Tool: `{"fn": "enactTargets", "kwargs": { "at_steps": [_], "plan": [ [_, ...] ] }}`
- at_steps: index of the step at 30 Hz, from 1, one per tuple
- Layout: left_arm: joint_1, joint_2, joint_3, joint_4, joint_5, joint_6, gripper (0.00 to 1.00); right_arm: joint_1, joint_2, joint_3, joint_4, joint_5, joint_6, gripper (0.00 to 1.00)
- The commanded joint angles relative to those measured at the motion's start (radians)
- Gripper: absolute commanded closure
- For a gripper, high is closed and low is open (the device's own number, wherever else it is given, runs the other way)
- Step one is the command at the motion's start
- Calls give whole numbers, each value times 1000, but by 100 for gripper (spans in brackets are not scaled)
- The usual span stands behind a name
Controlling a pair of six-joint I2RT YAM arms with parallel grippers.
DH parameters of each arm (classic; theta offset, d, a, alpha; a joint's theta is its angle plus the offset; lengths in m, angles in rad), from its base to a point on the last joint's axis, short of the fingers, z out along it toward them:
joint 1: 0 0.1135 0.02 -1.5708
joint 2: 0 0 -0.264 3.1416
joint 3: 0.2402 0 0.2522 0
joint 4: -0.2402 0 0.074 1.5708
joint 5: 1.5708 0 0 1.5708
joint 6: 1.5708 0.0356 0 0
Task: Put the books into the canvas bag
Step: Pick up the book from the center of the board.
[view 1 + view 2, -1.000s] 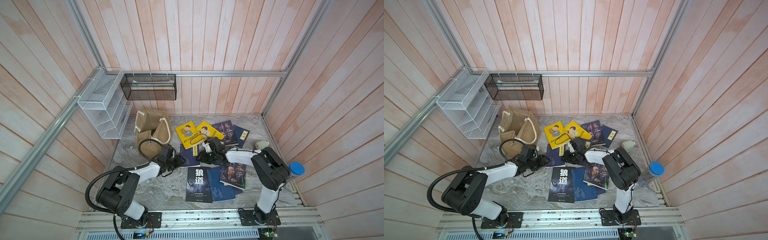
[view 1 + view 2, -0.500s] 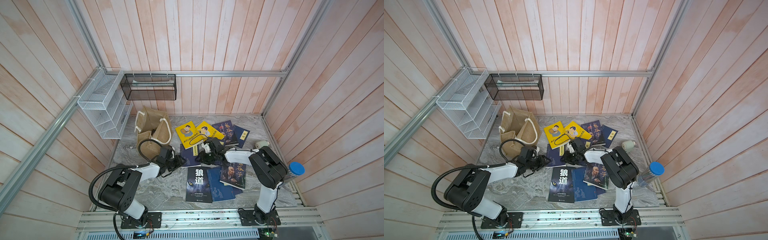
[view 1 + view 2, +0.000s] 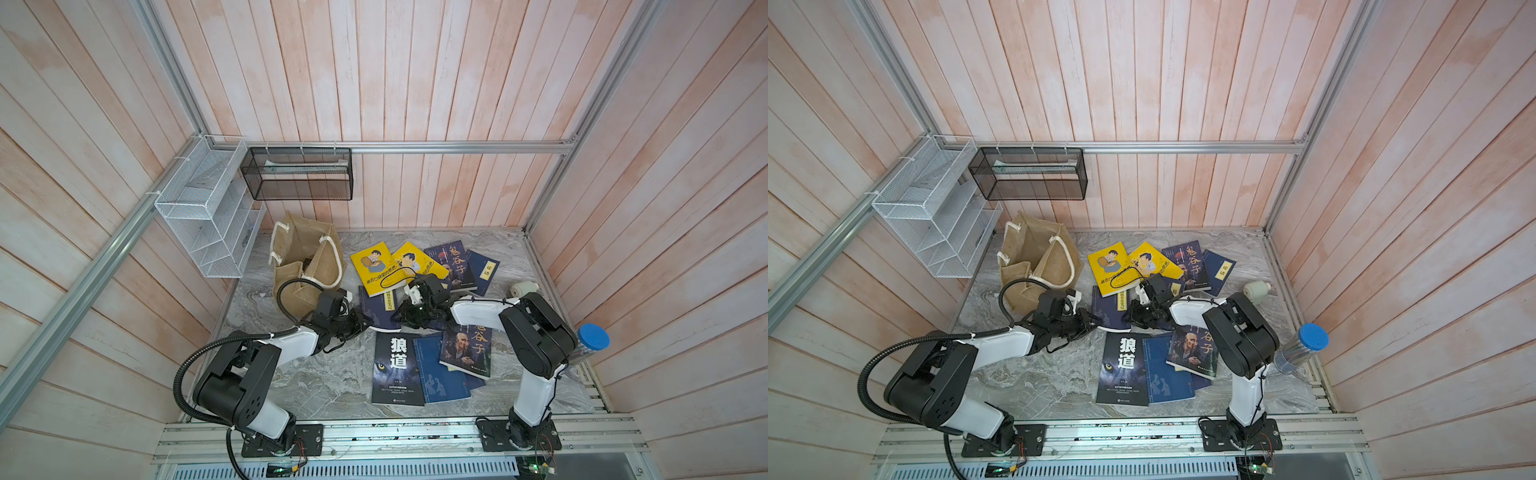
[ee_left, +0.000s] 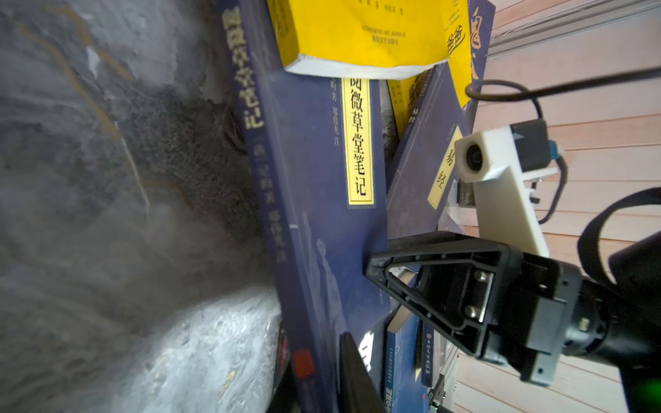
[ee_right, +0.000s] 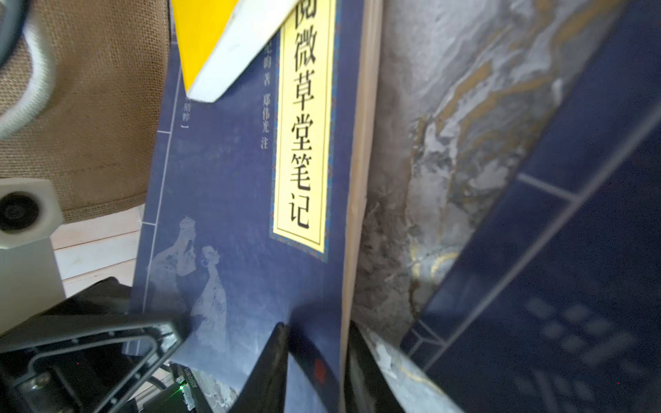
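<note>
A navy book with a yellow title label (image 3: 376,311) (image 3: 1108,312) lies between my two grippers, its far end under a yellow cartoon book (image 3: 374,266). My left gripper (image 3: 363,323) (image 4: 322,386) is shut on the navy book (image 4: 314,178) at its spine. On the opposite side, my right gripper (image 3: 401,318) (image 5: 314,372) straddles the page edge of the same book (image 5: 232,214), one finger above the cover and one below, with a gap showing. The canvas bag (image 3: 307,257) (image 3: 1034,257) stands open at the back left, behind my left gripper.
More books lie flat: a second yellow one (image 3: 417,262), dark portrait covers (image 3: 451,266) (image 3: 467,349), a black wolf-eye cover (image 3: 397,370). A white wire rack (image 3: 208,224) and a black mesh basket (image 3: 297,174) hang on the walls. A blue-capped bottle (image 3: 592,338) lies at the right edge.
My left gripper's jaws have closed onto the navy book's spine. The right gripper's jaws have narrowed around the page edge. Both arms have hardly shifted.
</note>
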Motion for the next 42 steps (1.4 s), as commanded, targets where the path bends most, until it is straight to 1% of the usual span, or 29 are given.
{"fn": "enactTargets", "kwargs": {
  "at_steps": [1, 4, 7, 13, 18, 21, 25, 31, 35, 42],
  "plan": [
    [0, -47, 0, -16, 40, 0, 90, 3, -61, -6, 31, -25, 13, 72],
    [1, -96, 14, -70, 37, 13, 97, 3, -96, -4, -1, 1, 0, 67],
    [0, -153, 39, -164, 26, 49, 100, 3, -141, -1, -38, 39, -18, 61],
    [1, -286, 103, -321, -25, 156, 100, -5, -223, 7, -90, 93, -33, 55],
    [0, -382, 177, -346, -42, 244, 100, -13, -312, 20, -86, 132, -45, 52],
    [0, -413, 223, -319, -41, 296, 100, -27, -378, 13, -44, 141, -55, 50],
    [0, -422, 278, -272, -23, 356, 100, -56, -474, -16, 55, 130, -66, 48],
    [2, -430, 302, -157, 90, 388, 100, -93, -587, -76, 200, 103, -91, 43],
    [5, -439, 290, -58, 177, 366, 100, -123, -609, -86, 246, 60, -97, 40],
    [17, -427, 247, 175, 302, 238, 100, -161, -584, -99, 357, -66, -48, 38]
  ]
}}
